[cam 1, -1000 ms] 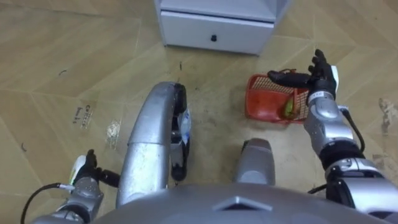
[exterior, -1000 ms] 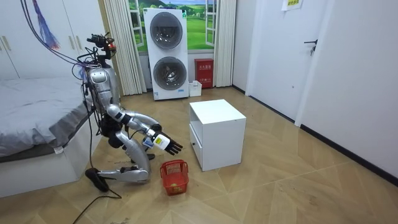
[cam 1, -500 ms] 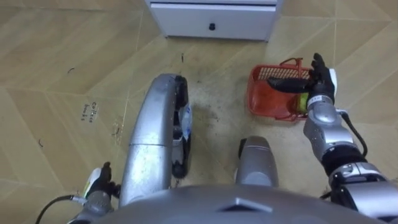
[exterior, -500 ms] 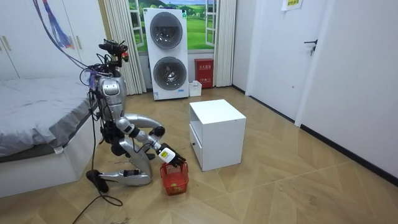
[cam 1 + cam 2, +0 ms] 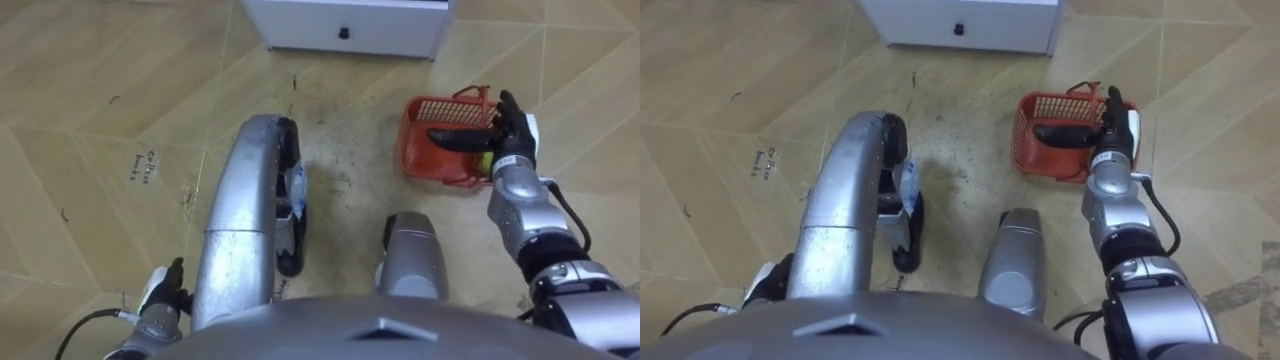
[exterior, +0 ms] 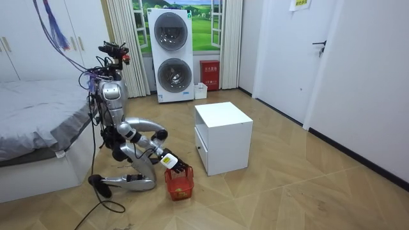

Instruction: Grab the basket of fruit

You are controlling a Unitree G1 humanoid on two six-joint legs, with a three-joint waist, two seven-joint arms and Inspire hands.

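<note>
Robot hand (image 5: 511,136) slightly higher — seemingly just above basket (image 5: 420,160)

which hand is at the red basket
The right hand, fingers straight over the red fruit basket; the left hand hangs low at the lower left, far from it.

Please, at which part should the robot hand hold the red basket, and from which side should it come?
Probably the thin handle arching at the basket's far rim, taken from above on the robot's right, where the right robot hand hangs open.
</note>
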